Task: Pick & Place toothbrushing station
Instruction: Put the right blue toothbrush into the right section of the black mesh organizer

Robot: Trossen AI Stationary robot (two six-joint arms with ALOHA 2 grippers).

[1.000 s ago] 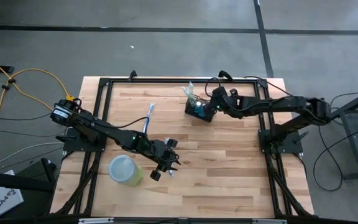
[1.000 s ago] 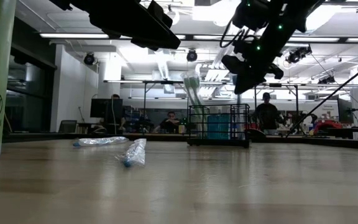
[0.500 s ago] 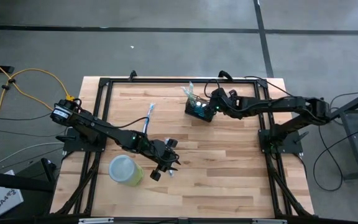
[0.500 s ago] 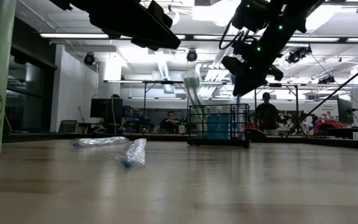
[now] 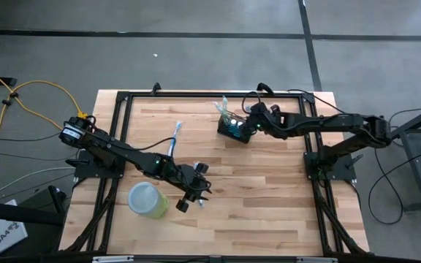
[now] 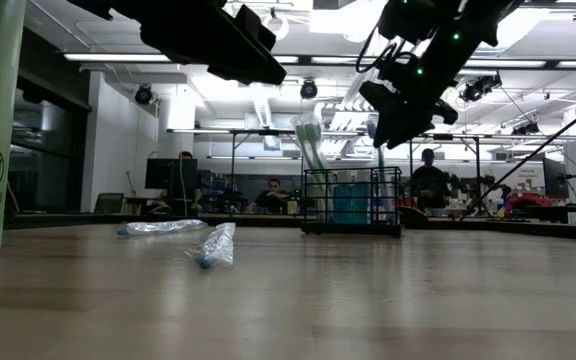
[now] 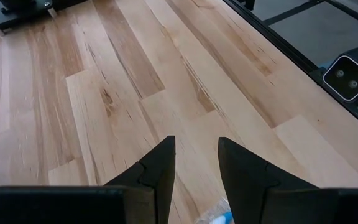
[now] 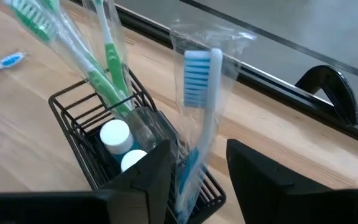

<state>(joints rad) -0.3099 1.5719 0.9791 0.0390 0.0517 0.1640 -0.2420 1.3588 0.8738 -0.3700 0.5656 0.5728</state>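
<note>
Right wrist view: open right gripper (image 8: 197, 177) straddles a toothbrush (image 8: 199, 109) (wrapped) in the toothbrushing station (image 8: 114, 140).

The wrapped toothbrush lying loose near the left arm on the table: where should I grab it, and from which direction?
Grip the wrapped toothbrush at mid-handle, coming straight down from above. It lies flat on the table with clear wood on both sides, so fingers should straddle the thin handle across its length. The left gripper is open and nearest; the green cup stands clear of that path.

The small black wire-mesh rectangular basket (image 5: 235, 129) stands upper centre on the wooden table (image 5: 269, 197); the light-green round cup (image 5: 148, 199) sits lower left.
</note>
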